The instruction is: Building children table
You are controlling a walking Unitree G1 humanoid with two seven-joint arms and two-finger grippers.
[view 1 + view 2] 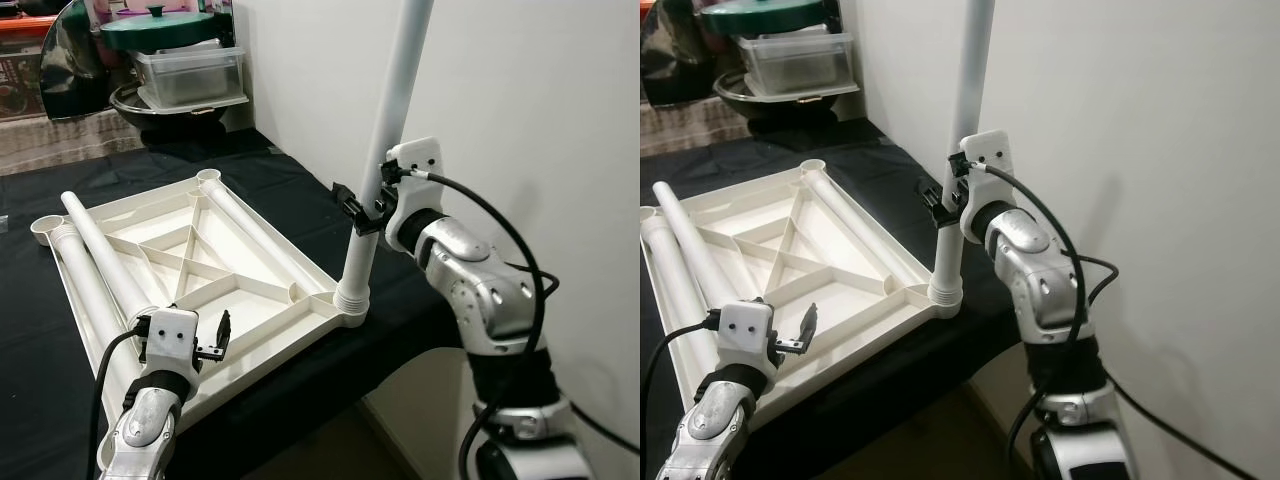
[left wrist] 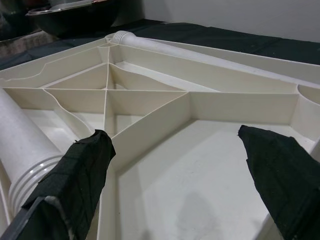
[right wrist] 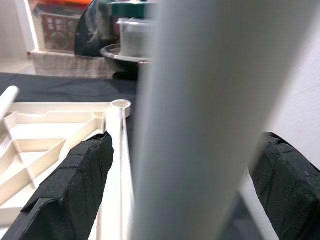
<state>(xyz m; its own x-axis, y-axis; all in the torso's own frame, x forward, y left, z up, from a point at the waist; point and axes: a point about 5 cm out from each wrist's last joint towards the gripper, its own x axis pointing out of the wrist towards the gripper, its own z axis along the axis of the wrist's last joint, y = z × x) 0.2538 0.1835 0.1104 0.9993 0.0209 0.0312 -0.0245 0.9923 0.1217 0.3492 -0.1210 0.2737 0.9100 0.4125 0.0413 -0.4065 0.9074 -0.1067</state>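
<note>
Resting surface: black-draped work table (image 1: 300, 180), standing against a plain white wall (image 1: 520, 100).
Tabletop: cream plastic children's tabletop panel (image 1: 190, 262), lying upside down on the black cloth with its ribbed underside facing up; its near corner reaches the table's front edge.
Upright leg: long white plastic tube leg (image 1: 385, 150), standing vertical with its ribbed collar seated in the panel's near right corner socket, just beside the wall.
Loose legs: two white tube legs (image 1: 95, 262) lying side by side along the panel's left edge; a third (image 1: 262, 240) lies along its right edge, one end at the far corner socket (image 1: 209, 177).
Right arm: silver, bent at the elbow, reaching in from the wall side.
Right gripper: right gripper (image 1: 362, 215), its two black fingers on either side of the upright leg at mid-height, open around it; the right wrist view has the tube between both pads (image 3: 75, 185).
Left gripper: left gripper (image 1: 212, 340), poised over the panel's near edge, fingers spread apart and holding nothing; the left wrist view looks across the ribs between both pads (image 2: 82, 172).
Background items: clear lidded plastic box (image 1: 190, 75) stacked on a dark round pan (image 1: 150, 105) at the table's far end, with a green lid (image 1: 160, 25) on top.
</note>
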